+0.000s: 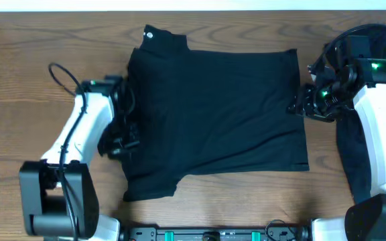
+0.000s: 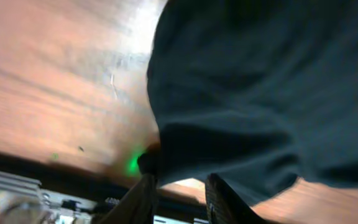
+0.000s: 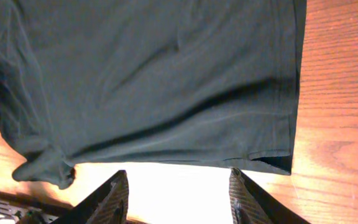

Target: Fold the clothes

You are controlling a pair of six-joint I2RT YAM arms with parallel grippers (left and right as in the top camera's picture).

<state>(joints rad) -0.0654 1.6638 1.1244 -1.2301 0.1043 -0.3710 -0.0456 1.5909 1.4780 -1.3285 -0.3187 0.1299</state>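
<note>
The clothes are one black T-shirt (image 1: 213, 114) lying spread out on the wooden table, with a small round white logo (image 1: 148, 31) on the part at its far left corner. My left gripper (image 1: 120, 139) sits at the shirt's left edge. In the left wrist view its fingers (image 2: 180, 196) are open, with rumpled black fabric (image 2: 260, 81) just past the tips. My right gripper (image 1: 299, 106) is at the shirt's right edge. In the right wrist view its fingers (image 3: 179, 193) are partly open and empty, just short of the hem (image 3: 154, 74).
The wooden table (image 1: 19, 40) runs to a pale wall at the back. A black cable (image 1: 62, 73) loops off the left arm. Another dark cloth-like shape (image 1: 352, 157) lies under the right arm. The arm bases (image 1: 213, 234) line the front edge.
</note>
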